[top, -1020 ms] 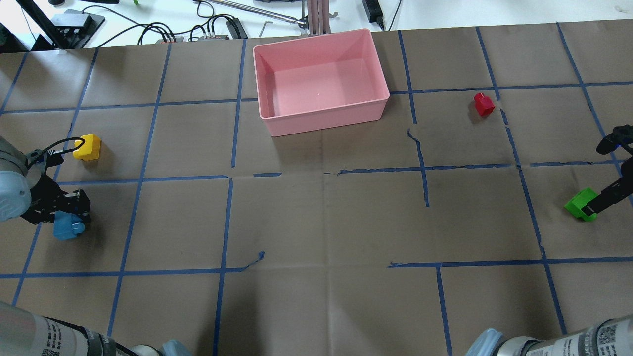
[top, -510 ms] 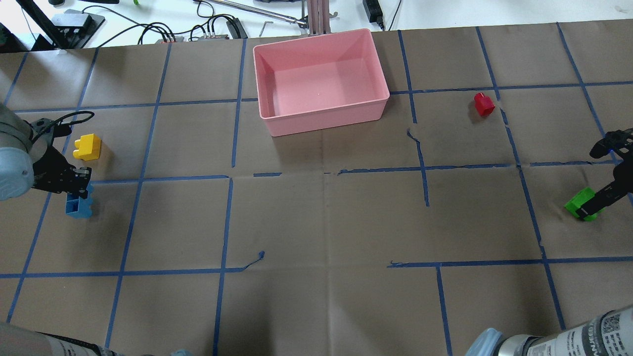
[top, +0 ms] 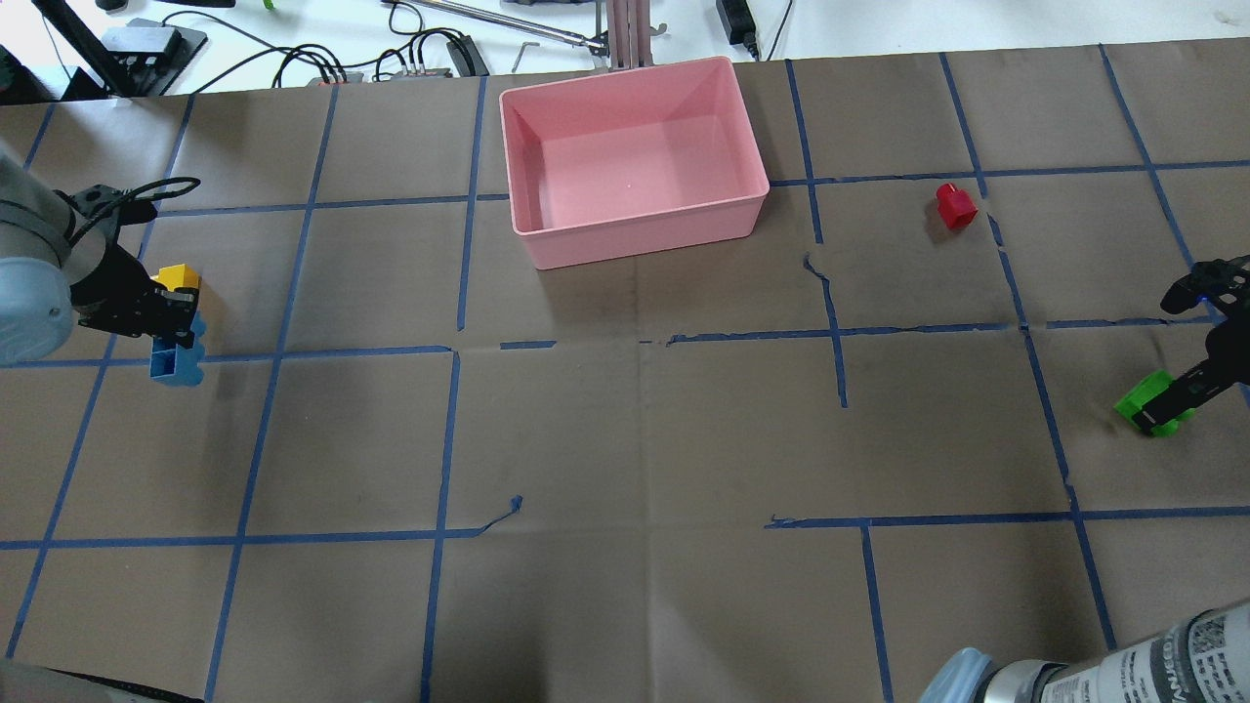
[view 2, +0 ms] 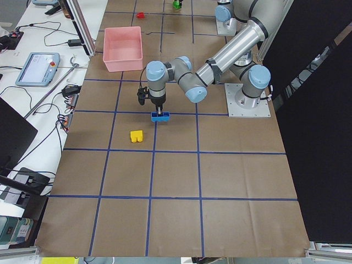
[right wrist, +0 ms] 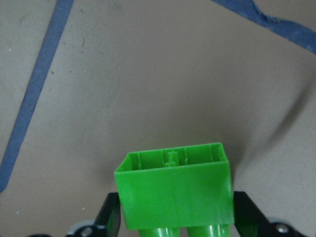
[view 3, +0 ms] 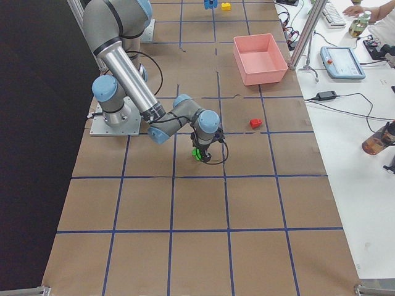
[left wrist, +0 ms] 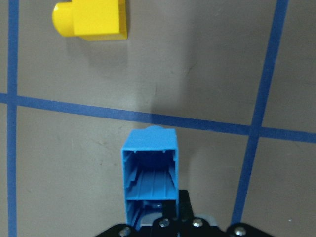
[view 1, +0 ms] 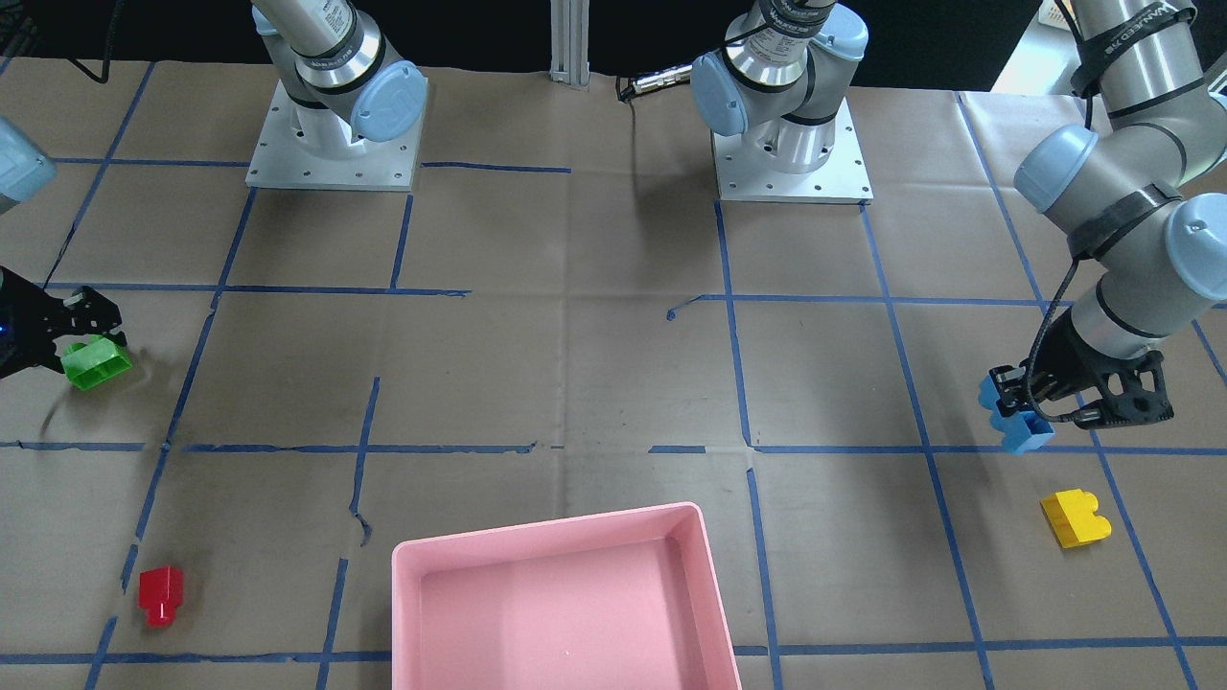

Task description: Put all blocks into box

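Note:
My left gripper point(top: 172, 337) is shut on the light-blue brick point(top: 177, 365) and holds it well above the paper, just beside the yellow brick point(top: 180, 277). The left wrist view shows the blue brick point(left wrist: 150, 173) between the fingers, with the yellow brick point(left wrist: 92, 19) ahead. My right gripper point(top: 1169, 404) is closing on the green brick point(top: 1139, 401) at the table's right edge; it fills the right wrist view point(right wrist: 175, 190). The red brick point(top: 955, 206) lies alone, right of the pink box point(top: 645, 236), which holds no bricks.
Blue tape lines grid the brown paper point(top: 635, 439). Cables and gear point(top: 322, 63) lie beyond the far edge behind the box. Both arm bases point(view 1: 786, 153) stand at the robot's side of the table.
My left gripper has carried the light-blue brick away from the robot, up beside the yellow brick. The right gripper has stayed almost still with the green brick.

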{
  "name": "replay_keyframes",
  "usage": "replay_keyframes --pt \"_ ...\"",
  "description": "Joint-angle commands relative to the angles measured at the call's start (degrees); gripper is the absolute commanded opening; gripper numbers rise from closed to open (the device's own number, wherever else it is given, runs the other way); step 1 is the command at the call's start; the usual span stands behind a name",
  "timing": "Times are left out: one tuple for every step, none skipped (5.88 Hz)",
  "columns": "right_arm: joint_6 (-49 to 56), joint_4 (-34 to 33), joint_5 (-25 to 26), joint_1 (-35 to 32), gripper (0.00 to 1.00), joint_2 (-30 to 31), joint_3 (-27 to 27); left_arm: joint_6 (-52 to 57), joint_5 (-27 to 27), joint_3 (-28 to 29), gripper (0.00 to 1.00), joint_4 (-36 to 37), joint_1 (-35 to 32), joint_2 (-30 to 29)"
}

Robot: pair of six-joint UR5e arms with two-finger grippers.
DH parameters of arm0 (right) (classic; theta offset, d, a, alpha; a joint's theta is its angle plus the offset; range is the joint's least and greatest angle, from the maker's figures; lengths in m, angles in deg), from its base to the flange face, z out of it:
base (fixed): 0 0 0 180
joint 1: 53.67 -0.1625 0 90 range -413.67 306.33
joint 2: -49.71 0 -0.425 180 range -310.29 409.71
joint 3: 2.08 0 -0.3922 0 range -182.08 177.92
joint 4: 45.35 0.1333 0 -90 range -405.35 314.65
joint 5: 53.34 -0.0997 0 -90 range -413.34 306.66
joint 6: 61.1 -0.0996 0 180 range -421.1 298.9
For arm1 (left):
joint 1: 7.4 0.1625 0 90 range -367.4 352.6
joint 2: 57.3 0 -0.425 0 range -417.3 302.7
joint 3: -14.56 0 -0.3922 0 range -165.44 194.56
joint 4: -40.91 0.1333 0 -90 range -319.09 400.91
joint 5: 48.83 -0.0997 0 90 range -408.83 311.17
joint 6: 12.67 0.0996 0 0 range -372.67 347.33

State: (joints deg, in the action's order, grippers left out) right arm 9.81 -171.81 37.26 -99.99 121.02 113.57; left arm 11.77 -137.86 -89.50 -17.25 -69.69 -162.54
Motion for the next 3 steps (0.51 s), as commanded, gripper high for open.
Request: replay_keyframes --pt "-0.07 0.16 -0.16 0.0 0.38 0.06 -0.16 -0.43 3.16 14.76 0.0 -5.27 -10.51 -5.72" --pt "-0.77 0.25 -0.34 -0.17 0.31 0.67 -0.34 -5.66 2.38 23.9 0.0 -6.25 -18.14 -10.21" --pt "-4.69 1.04 -3.03 -0.61 0.3 1.63 -2.86 -14.5 2.72 33.39 0.0 -8.88 -21.7 -15.39"
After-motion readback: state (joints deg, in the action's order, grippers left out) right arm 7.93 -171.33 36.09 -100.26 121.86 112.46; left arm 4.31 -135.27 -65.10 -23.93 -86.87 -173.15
